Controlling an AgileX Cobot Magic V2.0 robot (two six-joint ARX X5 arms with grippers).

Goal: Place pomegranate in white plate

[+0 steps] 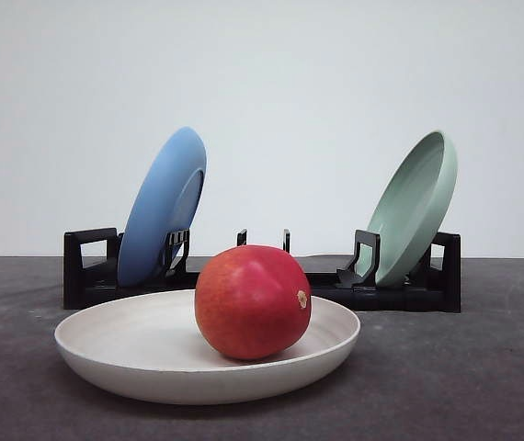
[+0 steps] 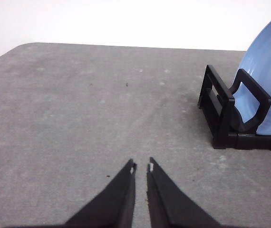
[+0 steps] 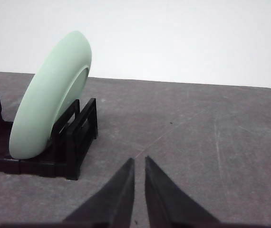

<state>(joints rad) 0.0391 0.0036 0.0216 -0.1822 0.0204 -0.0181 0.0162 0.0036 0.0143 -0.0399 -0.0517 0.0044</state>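
Observation:
The red pomegranate (image 1: 251, 301) rests inside the white plate (image 1: 124, 344), which lies flat on the grey table near the front. A small tan spot faces right on the fruit. My left gripper (image 2: 141, 166) is shut with nothing between its black fingers, hovering over bare table beside the rack's left end. My right gripper (image 3: 139, 160) is likewise shut and empty, over bare table just off the rack's right end. Neither gripper touches the fruit or the plate.
A black dish rack (image 1: 85, 271) stands behind the white plate. A blue plate (image 1: 163, 207) leans in its left slot, also seen as the blue plate (image 2: 268, 71). A pale green plate (image 1: 416, 207) leans at the right, seen again as the green plate (image 3: 50, 97).

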